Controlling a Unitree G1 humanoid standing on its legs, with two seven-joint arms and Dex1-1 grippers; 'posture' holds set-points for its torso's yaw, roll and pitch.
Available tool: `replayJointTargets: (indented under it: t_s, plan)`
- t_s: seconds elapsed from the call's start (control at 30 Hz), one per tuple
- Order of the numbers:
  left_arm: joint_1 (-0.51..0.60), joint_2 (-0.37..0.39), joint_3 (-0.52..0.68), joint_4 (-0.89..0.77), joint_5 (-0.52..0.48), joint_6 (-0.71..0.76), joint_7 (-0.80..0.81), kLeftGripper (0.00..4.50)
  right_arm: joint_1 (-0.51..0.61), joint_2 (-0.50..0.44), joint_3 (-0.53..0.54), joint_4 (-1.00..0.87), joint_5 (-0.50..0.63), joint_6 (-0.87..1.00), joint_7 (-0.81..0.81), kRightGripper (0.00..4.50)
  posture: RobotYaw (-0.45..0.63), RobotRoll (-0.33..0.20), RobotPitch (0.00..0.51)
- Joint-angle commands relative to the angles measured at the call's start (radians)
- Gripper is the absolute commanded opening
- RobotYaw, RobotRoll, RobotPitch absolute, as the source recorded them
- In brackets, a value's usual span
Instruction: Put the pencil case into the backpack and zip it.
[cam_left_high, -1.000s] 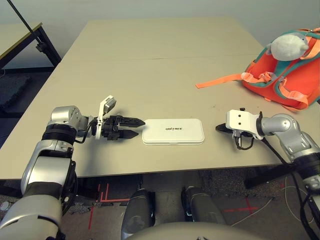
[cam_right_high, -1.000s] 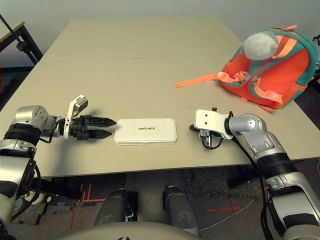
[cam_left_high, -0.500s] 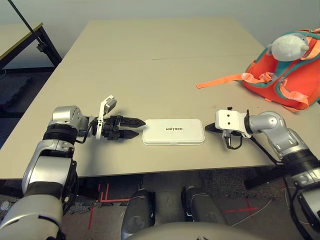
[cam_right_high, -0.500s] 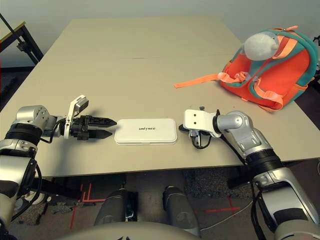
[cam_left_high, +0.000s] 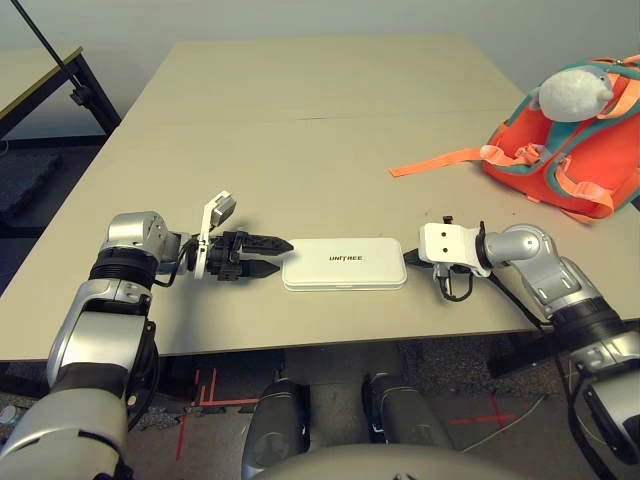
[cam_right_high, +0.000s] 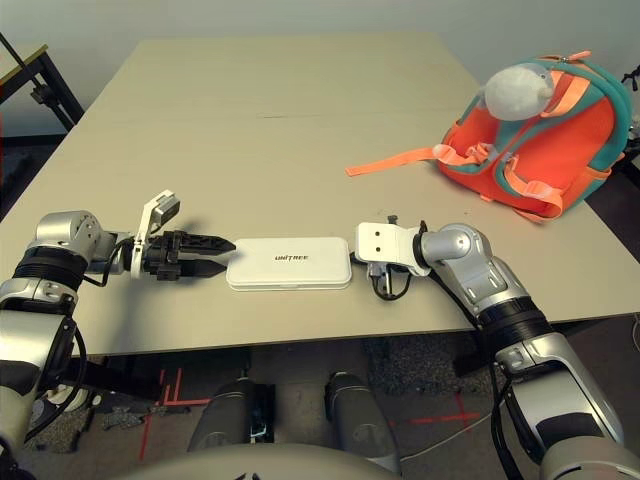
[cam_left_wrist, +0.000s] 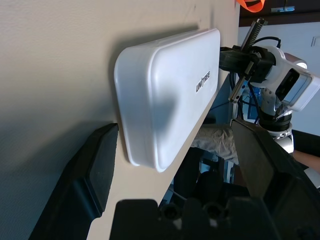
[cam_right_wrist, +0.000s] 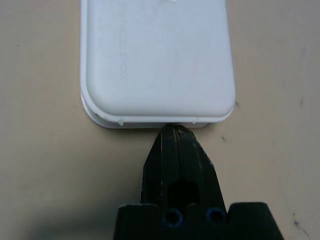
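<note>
Even, fairly bright light lies over the table (cam_left_high: 300, 150) in the head views, with soft shadow beneath the left gripper (cam_left_high: 282, 257). Dark floor (cam_left_high: 340, 420) fills the six o'clock part. In the left wrist view, broad shadow dims the table toward nine o'clock, and a soft shadow falls across the white pencil case (cam_left_wrist: 175, 95). The right wrist view has a blurred dark shadow toward seven o'clock; the case's faint raised lettering is hard to read.
</note>
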Motion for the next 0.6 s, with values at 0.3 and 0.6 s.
replayJointTargets:
  t_s: [0.3,0.6]
  plan:
    - [-0.001,-0.008,-0.014,-0.008,0.013,0.006,-0.003,4.5,-0.02,0.066,0.054,-0.044,0.004,0.013,0.02,0.03,-0.14,0.0,0.062]
    - [0.013,-0.013,-0.018,-0.04,0.014,-0.052,-0.027,4.5,-0.027,0.068,0.058,-0.034,0.002,0.007,0.019,0.03,-0.14,0.0,0.058]
